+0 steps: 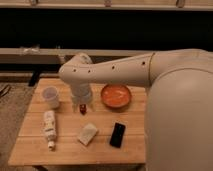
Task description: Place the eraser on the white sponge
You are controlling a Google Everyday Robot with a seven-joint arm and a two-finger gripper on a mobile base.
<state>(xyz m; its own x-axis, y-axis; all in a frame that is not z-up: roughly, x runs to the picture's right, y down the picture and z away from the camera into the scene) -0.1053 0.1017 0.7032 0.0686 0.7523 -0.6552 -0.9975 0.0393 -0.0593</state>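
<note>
The black eraser (117,134) lies flat on the wooden table (70,154), near the front and right of the middle. Just left of it, a small gap apart, rests the white sponge (88,133), a cream block turned slightly askew. My gripper (82,104) hangs from the white arm over the table's back middle, pointing down. It is open and well behind both the sponge and the eraser, holding neither. A small dark red object (83,109) sits right at its tip.
A white cup (50,96) stands at the back left. A long white bottle (49,127) lies on its side along the left. An orange bowl (116,95) sits at the back right. My arm's bulky body covers the table's right end.
</note>
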